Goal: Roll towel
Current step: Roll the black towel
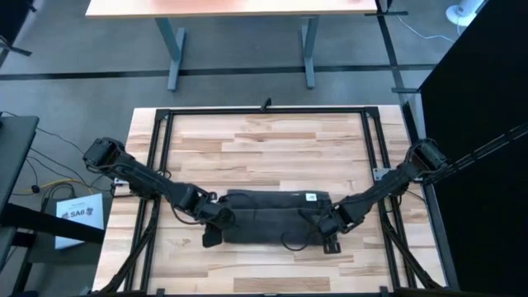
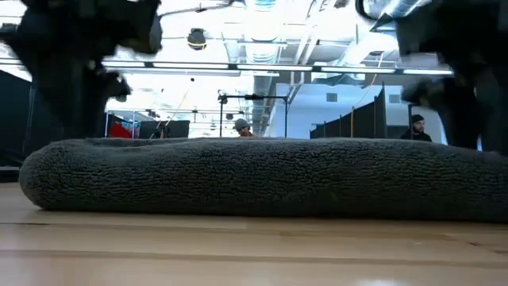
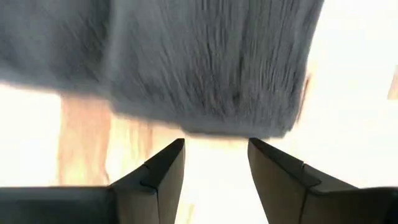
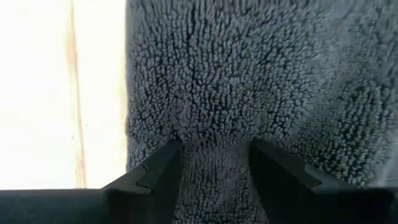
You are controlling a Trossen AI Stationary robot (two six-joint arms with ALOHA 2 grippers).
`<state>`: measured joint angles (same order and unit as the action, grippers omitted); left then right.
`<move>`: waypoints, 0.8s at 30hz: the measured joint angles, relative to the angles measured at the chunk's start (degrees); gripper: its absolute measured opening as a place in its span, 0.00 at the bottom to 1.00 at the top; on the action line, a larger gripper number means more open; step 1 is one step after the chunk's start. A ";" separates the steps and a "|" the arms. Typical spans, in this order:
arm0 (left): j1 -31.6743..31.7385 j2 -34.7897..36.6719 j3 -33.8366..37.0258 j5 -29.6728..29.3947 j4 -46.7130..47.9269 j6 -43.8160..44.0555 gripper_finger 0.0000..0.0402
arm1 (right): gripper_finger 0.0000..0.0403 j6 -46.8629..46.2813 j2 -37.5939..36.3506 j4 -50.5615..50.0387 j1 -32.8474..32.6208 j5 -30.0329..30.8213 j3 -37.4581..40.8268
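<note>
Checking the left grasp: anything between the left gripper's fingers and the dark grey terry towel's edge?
Only bare wood table, per the left wrist view: the left gripper sits open, short of the towel.

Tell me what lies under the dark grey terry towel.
The dark grey terry towel rests on the light wooden tabletop, bare boards showing around it. Anything directly beneath its folds is covered.

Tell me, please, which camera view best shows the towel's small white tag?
The high view: the white tag sits plainly on the towel near its far edge, towards the right gripper. The low view shows only the towel's grey side, and both wrist views show close-up terry without any tag.
</note>
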<state>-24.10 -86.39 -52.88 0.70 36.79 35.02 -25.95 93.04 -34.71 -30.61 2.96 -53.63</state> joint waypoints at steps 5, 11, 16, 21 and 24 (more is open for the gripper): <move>-0.37 0.00 -9.16 -4.81 5.76 -3.21 0.40 | 0.42 3.54 -3.08 -6.93 -1.20 3.92 -6.00; -3.69 -4.12 -23.31 -11.84 15.02 -5.27 0.40 | 0.42 1.79 -5.80 -13.59 -5.40 6.30 -12.33; -8.74 -15.13 -36.13 -16.54 22.05 -7.00 0.40 | 0.42 -3.30 -4.10 -13.67 -12.57 7.19 -15.18; -12.67 -26.38 -46.08 -27.47 32.45 -6.55 0.40 | 0.42 -9.88 -0.30 -19.81 -16.97 14.34 -16.65; -13.60 -30.46 -47.35 -29.67 32.58 -6.74 0.40 | 0.42 -9.91 1.89 -21.41 -16.70 14.95 -16.65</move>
<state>-37.70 -116.85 -100.23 -28.97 69.37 28.28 -35.86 94.93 -56.13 -47.31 17.91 -70.28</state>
